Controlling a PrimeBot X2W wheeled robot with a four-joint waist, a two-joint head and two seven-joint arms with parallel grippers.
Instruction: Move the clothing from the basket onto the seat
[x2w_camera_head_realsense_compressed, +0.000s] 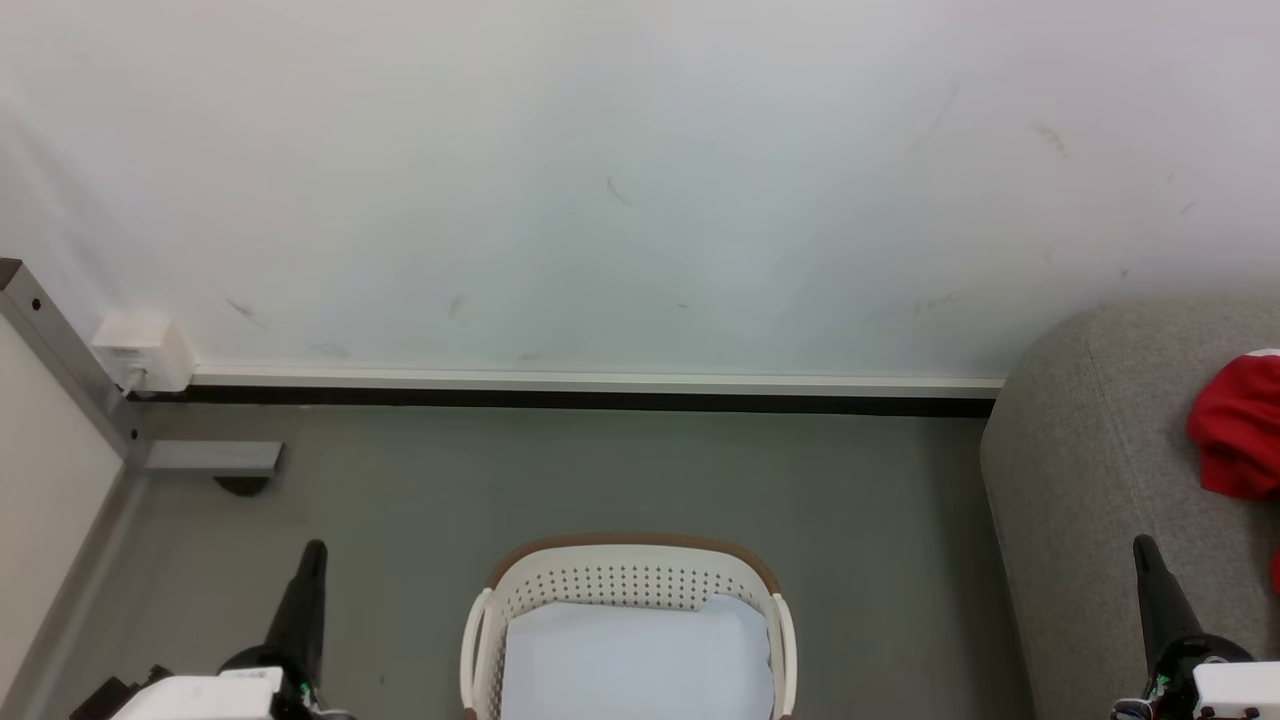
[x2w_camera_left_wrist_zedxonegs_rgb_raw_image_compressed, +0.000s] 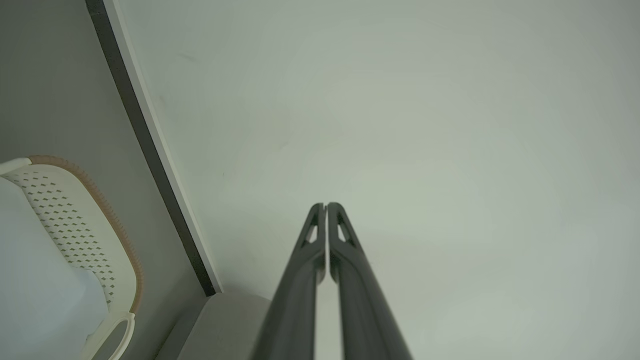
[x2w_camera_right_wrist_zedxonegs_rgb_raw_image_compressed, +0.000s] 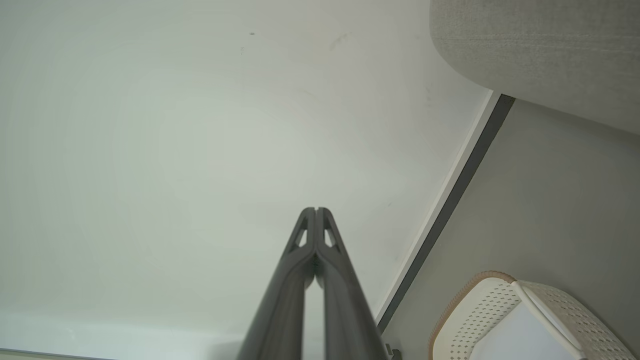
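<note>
Clothing (x2w_camera_head_realsense_compressed: 1235, 428): red bunched fabric lying on the seat (x2w_camera_head_realsense_compressed: 1090, 480), at the head view's right edge and partly cut off. Another sliver of red sits lower on the same edge. Basket (x2w_camera_head_realsense_compressed: 630, 548) is on the floor between the arms, near the seat. No red is visible in it, just a pale flat surface (x2w_camera_head_realsense_compressed: 640, 660); its near part is out of frame. Task looks done or nearly done.

Left gripper (x2w_camera_head_realsense_compressed: 314, 552) has its fingers pressed together, holding nothing. Right gripper (x2w_camera_head_realsense_compressed: 1143, 548) is the same, closed and empty, overlapping the seat in head view.

Handling guess: light, soft, floppy, not fragile. It is probably thin, slightly slick sports fabric that will drape and trail. Best hold is a pinch on a raised fold or bunched ridge, not a flat layer. Lift high so hanging ends clear the basket rim.
</note>
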